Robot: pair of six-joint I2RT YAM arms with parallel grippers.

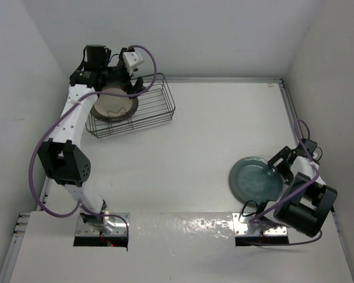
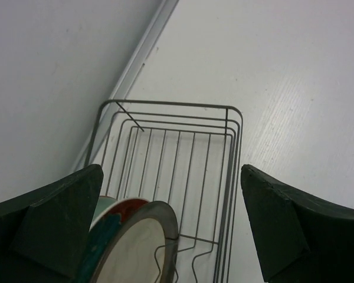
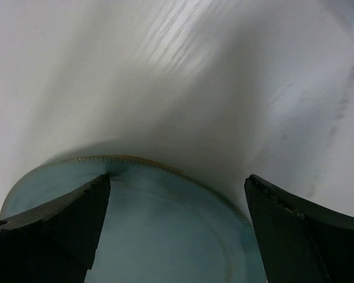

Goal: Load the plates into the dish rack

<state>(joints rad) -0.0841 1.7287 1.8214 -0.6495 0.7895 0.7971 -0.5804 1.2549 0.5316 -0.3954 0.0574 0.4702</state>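
Observation:
The dark wire dish rack stands at the back left, also in the left wrist view. The cream plate with dark brown rim stands on edge in its left end; behind it show the red floral plate and the mint-green plate. My left gripper hangs open above them, holding nothing. The blue-teal plate lies flat on the table at the right. My right gripper is open at its right edge, jaws astride it.
White walls enclose the table on the left, back and right. A raised table rail runs along the wall behind the rack. The rack's right part holds only bare wires and prongs.

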